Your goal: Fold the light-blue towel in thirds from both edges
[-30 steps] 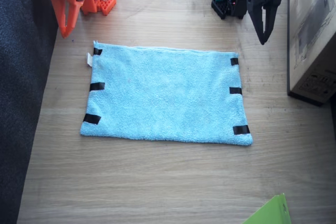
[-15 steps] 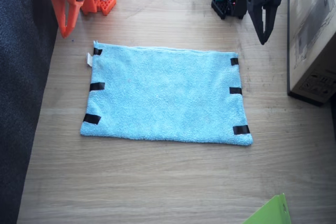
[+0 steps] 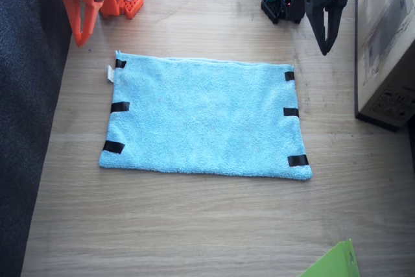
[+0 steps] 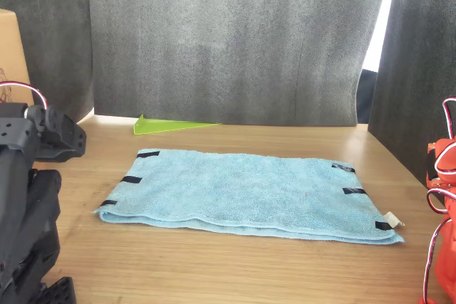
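Blue towel (image 3: 204, 120) lies flat in centre of frame on the table (image 3: 194, 225), black tape strips on both short edges. Orange right gripper (image 3: 81, 38) upper left, black left gripper (image 3: 325, 48) upper right: both w/ fingers closed, holding nothing, apart from towel.

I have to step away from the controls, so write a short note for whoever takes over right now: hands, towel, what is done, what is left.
Left hand: on the black arm, parked beyond the towel's far edge, holding nothing, jaws look shut.
Right hand: on the orange arm, parked too, holding nothing, jaws look shut.
Light-blue towel: spread flat mid-table, unfolded. Black tape strips mark both short edges, near the right arm and near the left arm.
Done: nothing.
Left: fold both short edges in, in thirds.
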You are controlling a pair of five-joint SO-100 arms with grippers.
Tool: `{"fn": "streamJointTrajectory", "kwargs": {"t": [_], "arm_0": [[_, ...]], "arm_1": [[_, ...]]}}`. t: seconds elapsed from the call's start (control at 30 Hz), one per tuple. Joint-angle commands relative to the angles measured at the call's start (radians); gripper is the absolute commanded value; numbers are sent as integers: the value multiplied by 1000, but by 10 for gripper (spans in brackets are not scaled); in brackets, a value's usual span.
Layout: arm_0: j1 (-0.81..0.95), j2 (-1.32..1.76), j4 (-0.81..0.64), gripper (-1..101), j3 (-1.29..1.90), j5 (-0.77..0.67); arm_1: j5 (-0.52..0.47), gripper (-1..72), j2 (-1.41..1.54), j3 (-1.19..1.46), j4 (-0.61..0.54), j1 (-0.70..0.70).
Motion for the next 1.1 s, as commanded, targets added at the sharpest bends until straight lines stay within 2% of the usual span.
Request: {"fn": "streamJointTrajectory", "kwargs": {"t": [0.0, 0.2, 0.33, 0.5, 0.67, 0.73, 0.77, 0.87, 1.07], "arm_0": [[5, 6, 3, -3, 2, 9], [-17, -6, -6, -4, -2, 35], [28, -161, -52, -4, -78, 37], [40, -428, -123, -4, -225, 58], [31, -618, -117, -4, -405, 51], [23, -726, -115, -4, -480, 44], [18, -772, -115, -4, -512, 40], [3, -896, -112, -4, -601, 34], [-28, -1131, -67, -3, -769, 11]], "arm_1": [[8, 0, 11, -6, 15, 18], [9, -1, 11, -6, 2, 18], [-5, -1, -49, -55, -25, 17], [-37, -1, -465, -345, -61, 6], [-71, -1, -850, -704, 28, 43], [-222, -1, -973, -805, 67, 80], [-216, -1, -1020, -839, 71, 92], [-307, -1, -1086, -862, 44, 155], [-245, -1, -1477, -1172, 219, 244]]}}
